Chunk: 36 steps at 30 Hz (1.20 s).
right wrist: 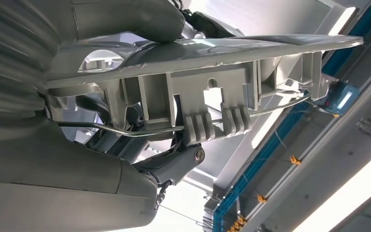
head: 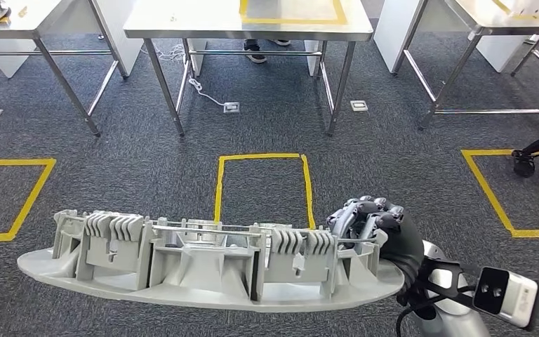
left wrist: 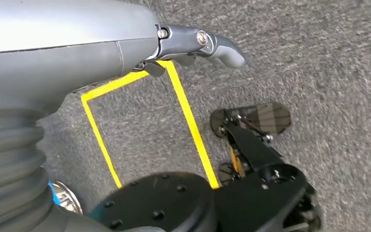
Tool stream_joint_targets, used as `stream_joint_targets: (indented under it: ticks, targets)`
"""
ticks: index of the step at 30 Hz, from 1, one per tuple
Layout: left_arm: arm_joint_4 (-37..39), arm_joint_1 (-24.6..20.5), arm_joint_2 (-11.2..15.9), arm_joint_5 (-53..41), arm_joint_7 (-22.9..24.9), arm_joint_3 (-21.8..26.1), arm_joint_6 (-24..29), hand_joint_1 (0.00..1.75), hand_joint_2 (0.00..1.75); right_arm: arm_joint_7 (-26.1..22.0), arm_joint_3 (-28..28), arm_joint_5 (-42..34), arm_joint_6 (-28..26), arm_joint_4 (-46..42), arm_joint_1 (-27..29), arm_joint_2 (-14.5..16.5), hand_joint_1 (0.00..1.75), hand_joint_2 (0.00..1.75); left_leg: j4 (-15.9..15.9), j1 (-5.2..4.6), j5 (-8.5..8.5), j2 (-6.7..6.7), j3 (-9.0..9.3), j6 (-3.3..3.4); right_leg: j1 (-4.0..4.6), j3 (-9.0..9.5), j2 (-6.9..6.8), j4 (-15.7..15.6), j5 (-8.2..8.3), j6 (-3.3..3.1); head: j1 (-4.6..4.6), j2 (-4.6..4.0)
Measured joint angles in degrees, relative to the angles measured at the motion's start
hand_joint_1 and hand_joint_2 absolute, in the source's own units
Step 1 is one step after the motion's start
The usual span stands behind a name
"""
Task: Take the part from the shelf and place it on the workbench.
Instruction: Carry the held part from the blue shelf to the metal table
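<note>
Long grey moulded plastic part (head: 203,263), ribbed and clipped along its upper face with a thin metal rod running through it, spans the lower frame of the head view from lower left to lower right. It is carried clear of the dark grey carpet (head: 147,168), supported at its right end only. Further back, a yellow tape rectangle (head: 262,184) marks the floor at centre, and beyond it a stainless steel workbench with yellow tape on its top (head: 182,28) stands at upper centre. At lower right, the right hand (head: 372,225) grips the part's end, dark fingers wrapped over the ribbed edge; the right wrist view confirms the thumb and fingers clamped around the part (right wrist: 212,72).

The left hand (left wrist: 198,43) hangs over the carpet, holding nothing; its fingers are spread open.

Risk: the single-ended grip leaves most of the part cantilevered. Walking sway could likely rotate it in the grasp, or the free left end could strike a bench leg on approach.
</note>
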Motion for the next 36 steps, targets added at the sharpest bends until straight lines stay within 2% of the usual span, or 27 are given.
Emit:
stream_joint_targets:
  ticks: [2, 3, 4, 6, 7, 8, 9, 11, 12, 13, 15, 17, 18, 20, 22, 23, 24, 26, 27, 28, 30, 32, 33, 34, 36]
  targets:
    - [0.0, 0.1, 0.0, -0.2, 0.0, 0.0, 0.0, 0.00, 1.75, 0.0, 0.0, 0.0, 0.0, 0.0, 0.0, 0.0, 1.75, 1.75, -0.1, 0.02, -0.07, -0.02, 0.16, 0.82, -0.19, -0.10, 0.02, 0.6, -0.53, 0.56, 0.08, 0.00]
    - [0.0, 0.0, 0.0, -0.3, 0.0, 0.0, 0.0, 0.00, 1.75, 0.0, 0.0, 0.0, 0.0, 0.0, 0.0, 0.0, 1.75, 1.75, -0.2, 0.08, -0.11, -0.03, 0.29, 1.18, -0.24, -0.88, 0.04, 2.4, -1.52, 0.78, 0.17, 0.00]
    - [-0.1, 0.0, 0.0, -0.3, 0.0, 0.0, 0.0, 0.00, 1.75, 0.0, 0.0, -0.1, 0.0, 0.0, 0.0, 0.0, 1.75, 1.75, -0.2, 0.10, -0.19, -0.04, 0.41, 1.46, -0.26, -2.36, 0.09, 5.4, -2.99, 0.95, 0.30, 0.00]
    - [-0.1, 0.0, 0.0, -0.4, 0.0, 0.0, 0.0, 0.00, 1.75, 0.0, 0.0, -0.2, 0.2, 0.1, 0.0, 0.0, 1.75, 1.75, -0.2, -0.08, -0.42, -0.04, 0.52, 1.84, -0.23, -6.84, 0.16, 13.4, -6.10, 1.05, 0.53, 0.00]
    - [-0.1, 0.0, 0.0, -0.4, 0.0, 0.0, 0.0, 0.00, 1.75, 0.0, 0.0, -0.3, 0.4, 0.1, 0.0, 0.0, 1.75, 1.75, -0.2, -0.20, -0.55, -0.06, 0.62, 1.95, -0.21, -8.69, 0.18, 16.2, -6.63, 0.99, 0.60, 0.00]
    - [-0.1, 0.0, 0.0, -0.4, 0.1, 0.0, 0.1, 0.00, 1.75, 0.0, 0.0, -0.3, 0.5, 0.2, 0.0, 0.0, 1.75, 1.75, -0.2, -0.32, -0.70, -0.12, 0.79, 2.02, -0.16, -9.58, 0.19, 17.0, -5.98, 0.81, 0.63, 0.00]
    - [-0.1, 0.0, 0.0, -0.4, 0.1, 0.0, 0.1, 0.00, 1.75, 0.0, 0.0, -0.3, 0.6, 0.2, 0.0, 0.0, 1.75, 1.75, -0.2, -0.42, -0.88, -0.22, 1.06, 2.03, -0.05, -9.27, 0.21, 15.4, -4.19, 0.50, 0.67, 0.00]
    - [0.0, 0.0, -0.1, -0.4, 0.1, 0.0, 0.1, 0.00, 1.75, 0.0, 0.0, -0.3, 0.7, 0.2, -0.2, 0.0, 1.75, 1.75, -0.2, -0.54, -1.30, -0.46, 1.69, 1.93, 0.40, -6.12, 0.35, 7.7, 0.48, -0.53, 0.77, 0.00]
    - [0.0, -0.1, -0.2, -0.4, 0.1, 0.0, 0.2, 0.00, 1.75, 0.0, 0.0, -0.3, 0.8, 0.2, -0.3, 0.0, 1.75, 1.75, -0.2, -0.65, -1.51, -0.56, 1.85, 1.77, 0.68, -4.56, 0.37, 4.1, 1.91, -1.02, 0.79, 0.00]
    - [0.0, -0.1, -0.3, -0.4, 0.1, 0.0, 0.2, 0.00, 1.75, 0.0, 0.0, -0.4, 0.8, 0.2, -0.5, 0.0, 1.75, 1.75, -0.2, -0.66, -1.68, -0.63, 1.90, 1.53, 0.95, -3.60, 0.37, 1.8, 2.52, -1.37, 0.82, 0.00]
    - [0.0, -0.1, -0.3, -0.4, 0.2, 0.0, 0.2, 0.00, 1.75, 0.0, 0.0, -0.4, 0.8, 0.2, -0.6, 0.0, 1.75, 1.75, -0.4, -0.65, -1.88, -0.67, 1.92, 0.85, 1.30, -3.18, 0.33, 0.5, 2.27, -1.71, 0.85, 0.00]
    - [-0.1, -0.1, -0.3, -0.4, 0.2, 0.0, 0.2, 0.00, 1.75, 0.0, 0.0, -0.4, 0.8, 0.2, -0.7, 0.0, 1.75, 1.75, -0.3, -0.63, -2.15, -0.53, 2.07, 0.18, 1.00, -2.68, 0.36, -0.1, 2.33, -2.05, 0.87, 0.00]
    - [-0.1, -0.1, -0.3, -0.4, 0.1, 0.0, 0.2, 0.00, 1.75, 0.0, 0.0, -0.4, 0.8, 0.2, -0.8, 0.1, 1.75, 1.75, 0.7, -0.66, -2.73, -0.44, 1.71, -0.13, 0.77, -2.27, 0.31, -0.4, 2.36, -2.26, 0.76, 0.00]
    - [-0.1, -0.1, -0.3, -0.4, 0.1, 0.0, 0.2, 0.00, 1.75, 0.0, 0.1, -0.4, 0.8, 0.2, -0.9, 0.2, 1.75, 1.75, 6.3, -0.56, -5.24, -0.30, -1.03, -0.70, 0.51, -1.46, 0.13, -0.8, 2.12, -2.64, 0.52, 0.00]
    - [-0.1, 0.0, -0.2, -0.4, 0.2, 0.0, 0.2, 0.00, 1.75, 0.0, 0.1, -0.4, 0.8, 0.3, -0.9, 0.4, 1.75, 1.75, 13.4, -0.39, -7.54, -0.25, -5.22, -1.15, 0.47, -0.92, 0.05, -0.8, 1.62, -2.84, 0.32, 0.00]
    - [-0.1, 0.0, -0.2, -0.4, 0.2, 0.0, 0.2, 0.00, 1.75, 0.0, 0.1, -0.4, 0.8, 0.4, -0.9, 0.4, 1.75, 1.75, 14.9, -0.33, -7.30, -0.23, -6.43, -1.29, 0.44, -0.64, 0.06, -0.7, 1.35, -2.80, 0.29, 0.00]
    - [-0.1, 0.1, -0.1, -0.4, 0.2, 0.0, 0.2, 0.00, 1.75, 0.0, 0.1, -0.4, 0.8, 0.5, -0.9, 0.5, 1.75, 1.75, 14.2, -0.26, -5.91, -0.18, -6.59, -1.40, 0.38, -0.28, 0.10, -0.7, 1.05, -2.68, 0.25, 0.00]
    - [-0.1, 0.1, 0.0, -0.4, 0.2, 0.0, 0.2, 0.00, 1.75, 0.0, 0.1, -0.5, 0.8, 0.7, -0.9, 0.5, 1.75, 1.75, 7.2, -0.05, -1.20, 0.08, -4.03, -1.56, 0.25, 0.50, 0.14, -0.5, 0.27, -2.21, 0.18, 0.00]
    - [-0.1, 0.1, 0.0, -0.4, 0.2, 0.0, 0.2, 0.00, 1.75, 0.0, 0.1, -0.5, 0.8, 0.7, -1.0, 0.5, 1.75, 1.75, 3.6, -0.01, 0.43, 0.19, -2.49, -1.48, 0.33, 0.70, 0.17, -0.2, -0.18, -1.87, 0.08, 0.00]
    - [0.0, 0.1, 0.0, -0.4, 0.2, 0.0, 0.2, 0.00, 1.75, 0.0, 0.1, -0.6, 0.8, 0.8, -1.1, 0.5, 1.75, 1.75, 1.1, 0.01, 1.27, 0.26, -1.46, -1.20, 0.43, 0.76, 0.19, 0.0, -0.49, -1.53, 0.03, 0.00]
    - [0.0, 0.0, -0.1, -0.5, 0.2, 0.0, 0.2, 0.00, 1.75, 0.0, 0.1, -0.7, 0.7, 0.8, -1.3, 0.5, 1.75, 1.75, 0.0, -0.16, 0.97, 0.20, -1.02, -0.29, 0.68, 0.73, 0.24, 0.1, -0.80, -0.92, 0.02, 0.00]
    - [0.0, 0.1, -0.1, -0.6, 0.2, 0.0, 0.2, 0.00, 1.75, 0.0, 0.1, -0.7, 0.7, 0.9, -1.3, 0.5, 1.75, 1.75, 0.0, -0.12, 0.77, 0.12, -0.90, 0.62, 0.54, 0.83, 0.24, 0.2, -1.14, -0.32, 0.16, 0.00]
    - [0.0, 0.1, -0.1, -0.7, 0.1, 0.0, 0.2, 0.00, 1.75, 0.0, 0.1, -0.7, 0.6, 0.9, -1.3, 0.5, 1.75, 1.75, -0.1, -0.07, 0.66, 0.10, -0.74, 1.02, 0.42, 0.42, 0.25, 1.3, -1.75, -0.02, 0.23, 0.00]
    - [0.0, 0.1, -0.1, -0.7, 0.1, 0.0, 0.2, 0.00, 1.75, 0.0, 0.1, -0.7, 0.5, 0.9, -1.3, 0.5, 1.75, 1.75, -0.2, 0.01, 0.55, 0.09, -0.54, 1.38, 0.33, -0.65, 0.26, 3.5, -2.85, 0.26, 0.33, 0.00]
    - [-0.1, 0.1, -0.1, -0.8, -0.2, 0.0, 0.2, 0.00, 1.75, 0.0, 0.1, -0.7, 0.2, 1.0, -1.2, 0.5, 1.75, 1.75, -0.2, -0.05, 0.19, 0.09, -0.23, 1.83, 0.25, -4.90, 0.29, 11.1, -5.95, 0.60, 0.54, 0.00]
